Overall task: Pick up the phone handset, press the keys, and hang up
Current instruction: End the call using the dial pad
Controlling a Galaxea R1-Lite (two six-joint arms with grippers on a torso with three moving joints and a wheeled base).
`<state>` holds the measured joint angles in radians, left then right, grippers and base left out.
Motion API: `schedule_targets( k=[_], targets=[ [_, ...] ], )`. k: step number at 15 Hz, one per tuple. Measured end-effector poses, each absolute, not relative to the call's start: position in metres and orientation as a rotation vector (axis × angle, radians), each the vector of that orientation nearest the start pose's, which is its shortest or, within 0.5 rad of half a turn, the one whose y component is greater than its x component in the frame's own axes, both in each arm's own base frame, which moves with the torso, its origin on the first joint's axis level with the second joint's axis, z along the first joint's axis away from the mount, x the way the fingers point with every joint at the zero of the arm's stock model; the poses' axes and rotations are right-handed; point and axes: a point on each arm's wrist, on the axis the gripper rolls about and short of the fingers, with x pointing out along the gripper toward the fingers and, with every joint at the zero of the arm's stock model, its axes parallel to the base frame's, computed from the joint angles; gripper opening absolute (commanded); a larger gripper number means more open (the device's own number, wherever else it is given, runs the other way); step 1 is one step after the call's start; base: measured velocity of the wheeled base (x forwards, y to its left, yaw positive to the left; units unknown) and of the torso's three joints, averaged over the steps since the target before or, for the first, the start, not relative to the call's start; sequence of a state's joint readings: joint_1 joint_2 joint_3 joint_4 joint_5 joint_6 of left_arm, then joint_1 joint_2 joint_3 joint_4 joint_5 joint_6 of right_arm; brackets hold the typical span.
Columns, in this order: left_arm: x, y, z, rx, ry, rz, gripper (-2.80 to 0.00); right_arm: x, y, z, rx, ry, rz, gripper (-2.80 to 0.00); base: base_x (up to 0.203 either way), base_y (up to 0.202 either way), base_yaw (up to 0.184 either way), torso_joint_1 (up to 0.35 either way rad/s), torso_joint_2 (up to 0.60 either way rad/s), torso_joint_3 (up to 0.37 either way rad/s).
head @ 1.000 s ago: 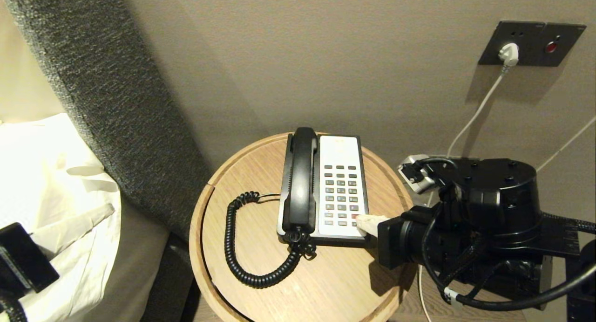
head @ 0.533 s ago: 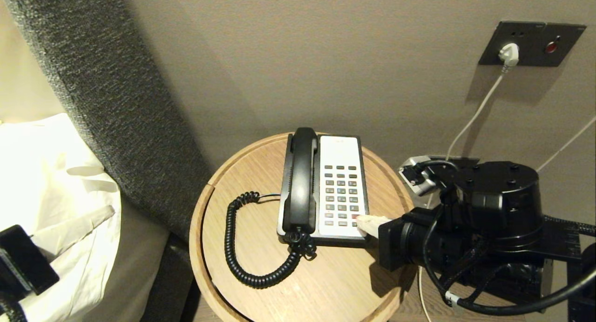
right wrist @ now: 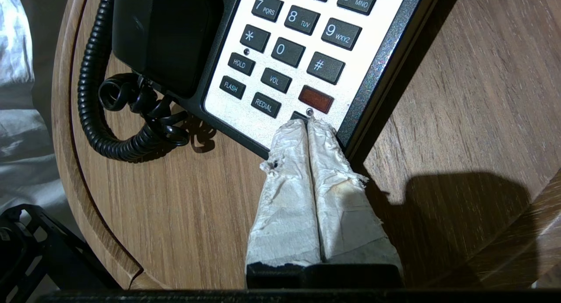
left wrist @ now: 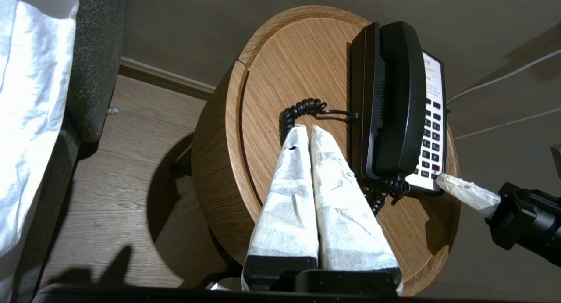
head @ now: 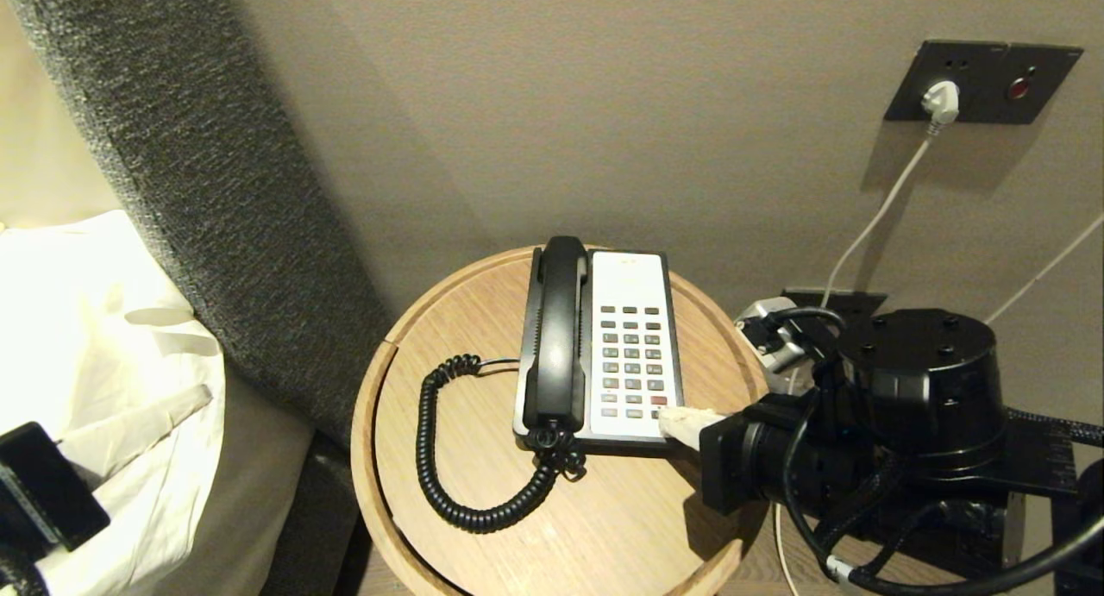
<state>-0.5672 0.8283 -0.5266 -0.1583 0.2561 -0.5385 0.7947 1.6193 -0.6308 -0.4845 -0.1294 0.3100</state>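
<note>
black phone handset (head: 556, 333) cradled, grey keys (head: 632, 362) alongside

Phone on a round bedside table against the wall.

The phone base (head: 634, 277) sits toward the back of the table (head: 604, 527), with the handset (head: 556, 329) lying in its cradle on the left and the keys (head: 632, 361) on the right. The cord (head: 448, 458) loops across the tabletop in front and to the left. The right gripper (head: 668, 419) reaches in from the right, its tips at the keypad's near right corner. A wall socket (head: 983, 80) sits behind, upper right.
</note>
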Motion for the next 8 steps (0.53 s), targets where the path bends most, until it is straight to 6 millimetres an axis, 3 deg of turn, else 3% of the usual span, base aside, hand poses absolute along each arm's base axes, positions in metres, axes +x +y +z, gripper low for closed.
schedule_targets(
  k=[8],
  targets=[
    [0.073,-0.040,0.221,-0.473,0.216,-0.267,-2.80,0.173,0.171,0.177,0.133,0.449,0.588,-2.80,0.000,0.000,0.000,0.000,0.00,0.000]
  ],
)
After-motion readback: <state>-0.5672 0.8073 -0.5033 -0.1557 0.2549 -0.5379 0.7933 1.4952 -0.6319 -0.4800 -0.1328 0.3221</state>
